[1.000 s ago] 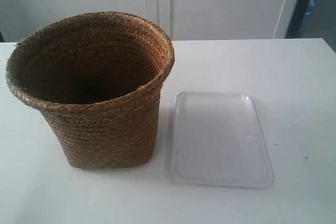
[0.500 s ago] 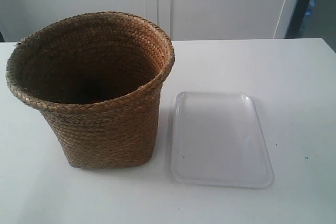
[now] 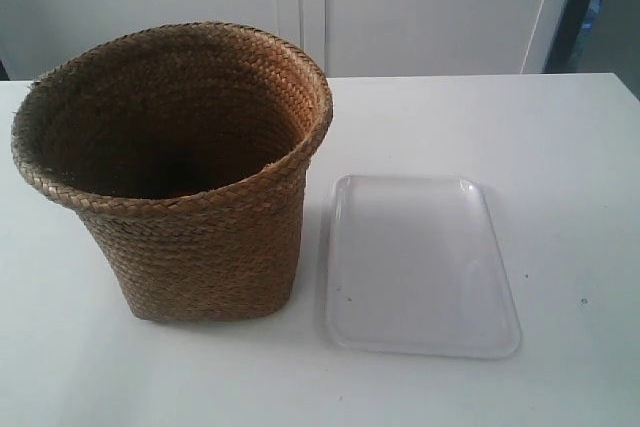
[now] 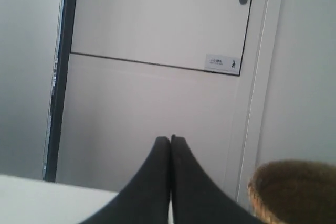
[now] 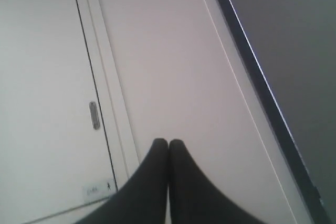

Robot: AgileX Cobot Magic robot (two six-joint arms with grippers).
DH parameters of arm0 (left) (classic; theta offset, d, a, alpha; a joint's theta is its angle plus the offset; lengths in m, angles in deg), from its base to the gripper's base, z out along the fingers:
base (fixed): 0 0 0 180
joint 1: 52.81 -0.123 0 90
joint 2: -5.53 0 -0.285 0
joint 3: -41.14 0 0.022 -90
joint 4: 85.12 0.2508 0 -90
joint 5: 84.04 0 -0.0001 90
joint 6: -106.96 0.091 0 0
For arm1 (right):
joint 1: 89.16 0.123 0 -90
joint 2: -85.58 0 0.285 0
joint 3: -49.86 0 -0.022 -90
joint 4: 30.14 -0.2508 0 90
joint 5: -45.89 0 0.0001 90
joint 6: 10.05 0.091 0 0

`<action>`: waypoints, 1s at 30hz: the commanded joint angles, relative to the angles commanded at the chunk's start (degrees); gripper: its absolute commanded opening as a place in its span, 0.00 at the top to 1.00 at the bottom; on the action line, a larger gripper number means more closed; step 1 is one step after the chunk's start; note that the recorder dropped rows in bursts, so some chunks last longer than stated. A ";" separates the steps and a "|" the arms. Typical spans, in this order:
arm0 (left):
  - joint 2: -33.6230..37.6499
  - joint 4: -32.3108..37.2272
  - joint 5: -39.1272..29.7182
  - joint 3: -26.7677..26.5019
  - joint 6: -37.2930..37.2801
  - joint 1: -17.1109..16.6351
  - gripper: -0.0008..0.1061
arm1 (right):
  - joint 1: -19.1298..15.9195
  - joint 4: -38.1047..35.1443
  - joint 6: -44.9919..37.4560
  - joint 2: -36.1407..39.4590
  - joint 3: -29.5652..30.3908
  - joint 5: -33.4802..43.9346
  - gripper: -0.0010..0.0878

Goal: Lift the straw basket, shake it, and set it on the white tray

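Your straw basket [image 3: 200, 247] stands upright on the white bench [image 3: 570, 137], toward the exterior view's left, with its mouth facing up. The braided rim flares wider than the base. The floor inside lies in shadow, so you cannot make out much there beyond woven wall.

Your white tray [image 3: 420, 267] lies flat on the bench just beside the basket, on the exterior view's right. A narrow strip of bench shows between the basket's base and the tray's long edge, so the basket rests on the bench and not on the tray. The flared rim leans out toward the tray's corner above that strip.

Behind the bench you have pale panels [image 3: 420, 7] with a thin upright seam.

Your left pincer [image 4: 170, 139] is closed, its two dark fingers pressed tip to tip on themselves. It points at a pale door [image 4: 157, 93] that carries a small label [image 4: 222, 63]. A curve of the basket's rim shows off to one side in the left wrist view, apart from the fingers.

Your right pincer [image 5: 168, 141] is closed the same way, tips together and gripping only itself. It faces a pale door with a slim grey handle [image 5: 94, 115] and a dark frame strip [image 5: 262, 82].
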 joint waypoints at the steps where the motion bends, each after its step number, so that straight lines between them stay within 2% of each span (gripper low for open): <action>1: 1.14 0.71 0.42 -2.66 1.33 0.00 0.99 | 0.00 0.00 0.00 0.00 -2.54 0.02 0.99; 4: 6.91 2.31 4.81 -10.13 3.50 0.00 0.99 | 0.00 0.00 -0.14 5.13 -9.95 -0.12 0.99; 7: 16.36 2.31 6.96 -18.00 3.05 0.00 0.99 | 0.00 0.00 -0.01 14.56 -17.32 -1.51 0.99; 10: 29.56 2.20 3.55 -26.20 2.09 0.00 0.99 | 0.00 0.11 4.09 26.42 -24.80 -2.22 0.99; 12: 37.96 2.20 -2.12 -31.35 -3.77 0.00 0.99 | 0.00 0.83 7.76 34.17 -29.38 1.03 0.99; 14: 45.59 2.20 -14.66 -35.99 -9.28 0.10 0.99 | 0.00 4.72 10.94 41.92 -33.63 11.26 0.99; 17: 54.51 2.20 -37.57 -43.47 -10.91 0.10 0.99 | 1.21 12.75 18.80 52.83 -41.32 35.54 0.99; 19: 57.97 2.05 -50.97 -47.68 -10.64 0.10 0.99 | 3.10 12.92 18.28 57.89 -46.66 52.76 0.99; 21: 59.90 2.05 -58.35 -50.20 -9.13 0.10 0.99 | 4.69 11.60 12.98 61.16 -50.74 63.30 0.99; 23: 60.89 1.19 -61.72 -51.84 -5.83 0.10 0.99 | 6.18 7.00 6.86 63.56 -53.52 70.63 0.99; 26: 61.05 -2.53 -62.52 -52.37 -1.41 0.10 0.99 | 8.38 -6.00 -6.17 66.49 -57.13 79.18 0.99; 27: 61.05 -6.04 -62.42 -52.37 0.44 0.10 0.99 | 9.38 -10.20 -10.49 67.79 -58.02 81.83 0.99; 30: 61.27 -13.21 -62.17 -52.37 7.43 0.10 0.98 | 12.05 -17.00 -16.11 71.19 -58.53 82.71 0.99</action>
